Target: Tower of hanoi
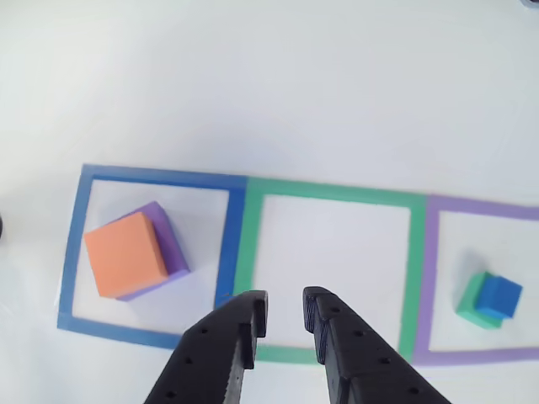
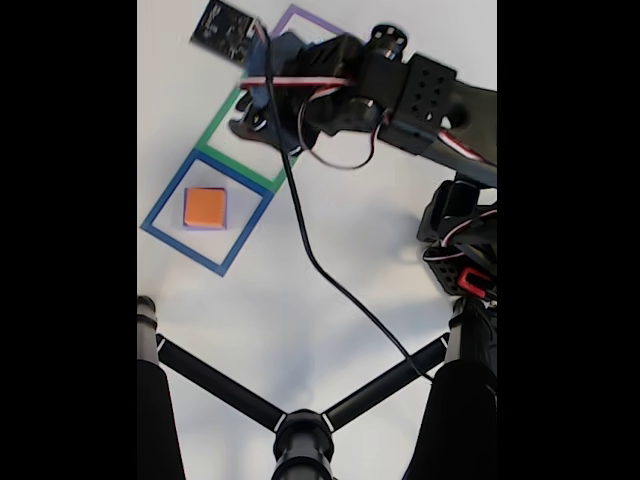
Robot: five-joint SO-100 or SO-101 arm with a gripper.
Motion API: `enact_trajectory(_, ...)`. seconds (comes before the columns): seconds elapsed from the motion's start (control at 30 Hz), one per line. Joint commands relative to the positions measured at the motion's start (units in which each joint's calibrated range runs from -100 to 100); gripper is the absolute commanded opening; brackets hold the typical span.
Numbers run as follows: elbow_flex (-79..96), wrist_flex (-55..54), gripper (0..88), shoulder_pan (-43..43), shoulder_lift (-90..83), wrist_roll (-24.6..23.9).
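1. Hovering over the near edge of the green tape square outline (image 1: 333, 269) in the other view, the black two-finger gripper (image 1: 286, 313) is parted and empty. The square orange foam block (image 1: 125, 254) lies atop the larger purple foam block (image 1: 171, 240) inside the blue tape square outline (image 1: 152, 252). The small blue foam block (image 1: 498, 296) sits on the green foam block (image 1: 472, 305) inside the purple tape square outline (image 1: 431, 278).
2. In the fixed view, the orange block (image 2: 205, 207) shows in the blue outline (image 2: 165, 200); the gripper (image 2: 262, 118) is perhaps over the green outline (image 2: 222, 125).
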Motion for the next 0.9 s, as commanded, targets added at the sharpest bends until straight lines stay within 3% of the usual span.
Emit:
enact_trajectory(0.0,-15.42,12.79,0.0,5.61,-1.77,1.41)
enact_trajectory(0.13,-24.33,20.24,0.0,9.27,-0.73,1.59)
enact_trajectory(0.5,-27.51,25.91,0.0,16.98,-1.69,1.04)
enact_trajectory(0.67,-10.61,15.79,1.5,22.39,-7.70,1.96)
enact_trajectory(0.87,12.38,-2.34,16.2,30.32,-14.51,1.96)
